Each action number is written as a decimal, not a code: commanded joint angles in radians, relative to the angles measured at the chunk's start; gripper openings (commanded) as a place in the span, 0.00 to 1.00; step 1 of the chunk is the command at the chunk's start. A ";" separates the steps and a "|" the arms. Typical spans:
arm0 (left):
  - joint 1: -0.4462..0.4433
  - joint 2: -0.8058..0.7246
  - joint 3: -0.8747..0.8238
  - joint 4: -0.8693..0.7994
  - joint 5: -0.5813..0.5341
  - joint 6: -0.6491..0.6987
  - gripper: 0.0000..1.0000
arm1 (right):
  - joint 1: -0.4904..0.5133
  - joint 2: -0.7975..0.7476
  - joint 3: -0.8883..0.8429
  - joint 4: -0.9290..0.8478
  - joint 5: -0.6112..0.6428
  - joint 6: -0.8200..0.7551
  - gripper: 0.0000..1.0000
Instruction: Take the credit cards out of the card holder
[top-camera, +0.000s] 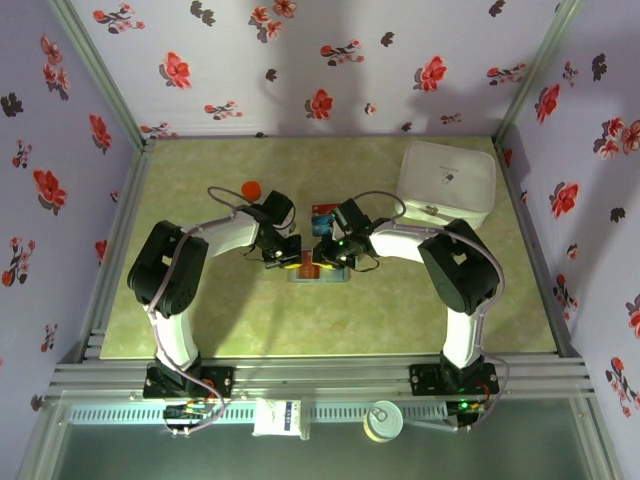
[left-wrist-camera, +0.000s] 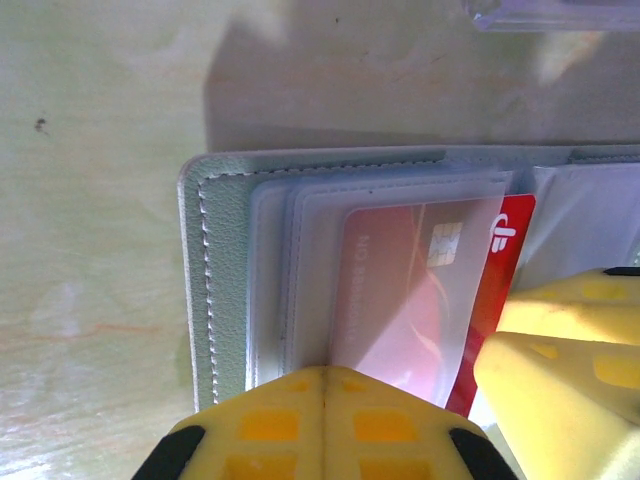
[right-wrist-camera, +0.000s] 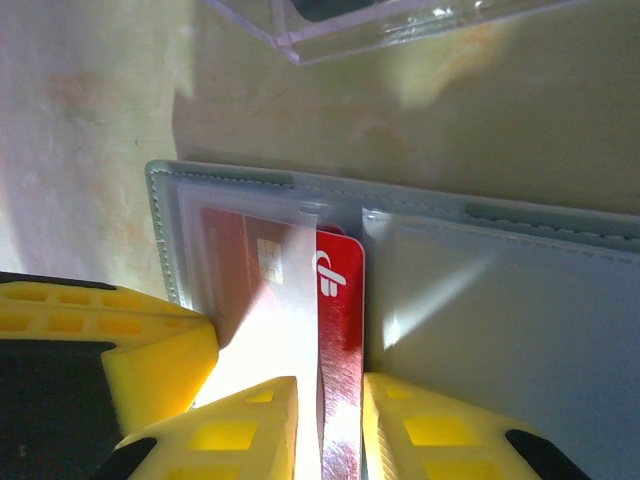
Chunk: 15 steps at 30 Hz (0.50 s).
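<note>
The card holder (top-camera: 330, 277) lies open on the table between both grippers, with its grey stitched rim (left-wrist-camera: 215, 280) and pale clear sleeves (right-wrist-camera: 520, 320) facing up. A red credit card (right-wrist-camera: 340, 300) with a white logo and a chip sticks partway out of the left panel's sleeve, its red band (left-wrist-camera: 510, 240) exposed toward the fold. My left gripper (left-wrist-camera: 324, 375) is shut, its tips pressed down on the left panel's sleeves. My right gripper (right-wrist-camera: 330, 395) is partly open around the card's exposed red band, one finger on each side. Both grippers (top-camera: 283, 262) (top-camera: 322, 262) meet over the holder.
A clear plastic square (right-wrist-camera: 380, 25) lies just beyond the holder (top-camera: 323, 213). A big white rounded box (top-camera: 447, 183) stands at the back right. A small orange-red disc (top-camera: 251, 188) rests at the back left. Floral walls close in the table on three sides.
</note>
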 joint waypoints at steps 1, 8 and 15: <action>-0.006 0.039 0.001 -0.029 -0.016 0.016 0.00 | -0.007 0.005 -0.016 0.052 -0.036 0.033 0.23; -0.006 0.038 -0.003 -0.026 -0.016 0.014 0.00 | -0.011 -0.042 -0.050 0.108 -0.041 0.069 0.17; -0.005 0.038 -0.002 -0.027 -0.017 0.016 0.00 | -0.016 -0.035 -0.067 0.165 -0.066 0.104 0.12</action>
